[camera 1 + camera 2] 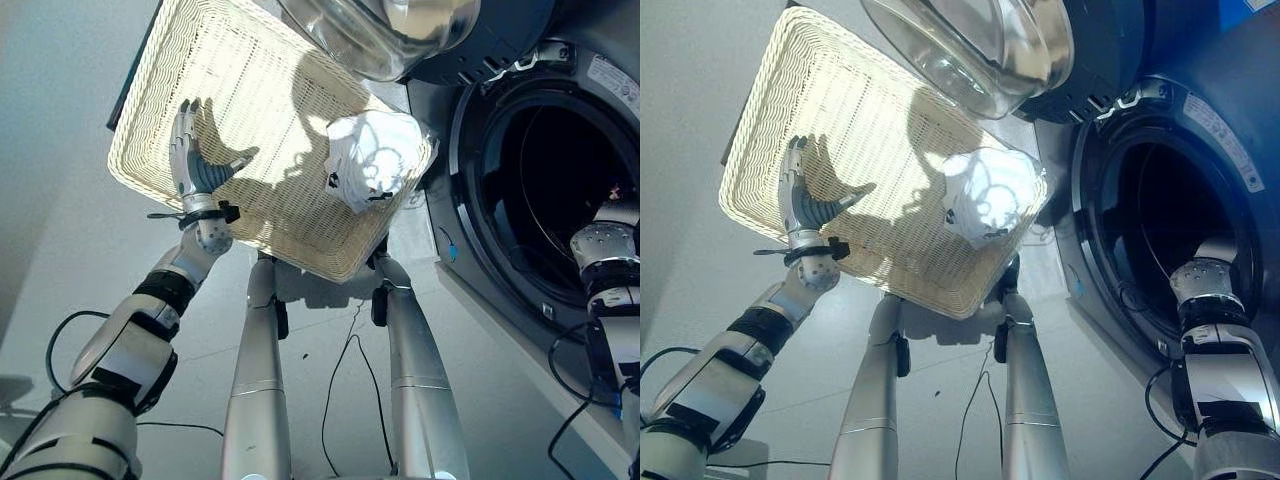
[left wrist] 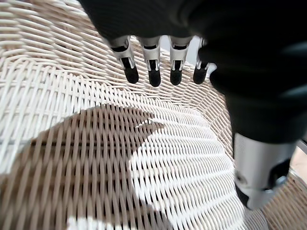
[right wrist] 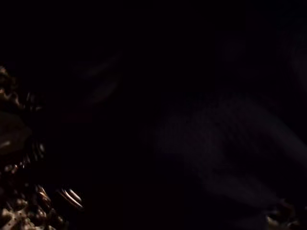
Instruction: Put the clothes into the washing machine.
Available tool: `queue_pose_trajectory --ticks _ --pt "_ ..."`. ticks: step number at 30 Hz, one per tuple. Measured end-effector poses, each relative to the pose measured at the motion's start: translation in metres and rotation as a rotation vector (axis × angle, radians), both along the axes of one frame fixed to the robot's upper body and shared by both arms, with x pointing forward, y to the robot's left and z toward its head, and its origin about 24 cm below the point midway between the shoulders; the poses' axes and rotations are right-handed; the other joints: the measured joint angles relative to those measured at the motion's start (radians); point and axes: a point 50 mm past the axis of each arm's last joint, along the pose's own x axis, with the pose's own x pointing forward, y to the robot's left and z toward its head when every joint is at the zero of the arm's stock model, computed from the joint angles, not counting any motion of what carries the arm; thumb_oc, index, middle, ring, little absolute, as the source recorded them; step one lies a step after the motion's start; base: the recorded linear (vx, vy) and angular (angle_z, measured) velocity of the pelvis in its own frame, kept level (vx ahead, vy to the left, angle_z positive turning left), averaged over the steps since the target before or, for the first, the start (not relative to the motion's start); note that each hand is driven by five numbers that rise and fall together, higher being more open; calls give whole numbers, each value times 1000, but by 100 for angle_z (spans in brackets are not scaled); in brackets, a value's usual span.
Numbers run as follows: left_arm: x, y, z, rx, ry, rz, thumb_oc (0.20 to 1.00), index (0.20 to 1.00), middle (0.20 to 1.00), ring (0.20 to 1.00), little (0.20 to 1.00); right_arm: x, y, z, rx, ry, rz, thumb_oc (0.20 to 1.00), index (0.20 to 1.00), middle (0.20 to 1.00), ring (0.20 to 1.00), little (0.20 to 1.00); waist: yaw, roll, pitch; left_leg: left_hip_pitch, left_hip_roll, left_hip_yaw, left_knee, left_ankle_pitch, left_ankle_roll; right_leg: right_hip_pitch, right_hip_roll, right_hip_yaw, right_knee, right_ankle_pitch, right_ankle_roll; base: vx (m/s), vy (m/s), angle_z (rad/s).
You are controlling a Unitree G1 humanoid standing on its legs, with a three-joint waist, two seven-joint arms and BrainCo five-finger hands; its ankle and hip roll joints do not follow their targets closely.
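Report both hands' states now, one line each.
Left hand: open, fingers straight, over the wicker basket, holding nothing.
Right hand: reaches into the washing machine drum; fingers hidden in the dark, cannot be told.

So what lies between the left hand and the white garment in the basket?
Bare wicker basket floor in shadow separates the left hand from the white garment, in the left eye view.
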Motion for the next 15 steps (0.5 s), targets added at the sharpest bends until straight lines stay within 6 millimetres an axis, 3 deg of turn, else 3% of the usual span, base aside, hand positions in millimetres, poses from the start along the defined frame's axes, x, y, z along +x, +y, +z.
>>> queue_pose_trajectory --ticks 4,8,15 --pt "1 1 1 -3 5 -8 1000 1000 1000 1000 1000 2 -1 -8 6 91 11 1000 1000 1000 1000 1000 0 0 0 0 -2 -3 -1 2 2 3 -2 -3 0 0 2 8 -24 2" --pt "2 -2 4 4 3 -18 1000 1000 1000 1000 1000 15 9 -13 -163 401 69 1000 1000 1000 1000 1000 -6 -1 0 -8 -3 -17 -1 3 3 3 -4 -15 -3 -4 7 14 -25 4" --pt "5 -8 12 14 4 -50 1000 1000 1000 1000 1000 29 23 8 -406 579 115 1000 1000 1000 1000 1000 -13 0 0 -16 -7 -29 0 5 3 -1 -9 -25 3 -4 7 2 0 3"
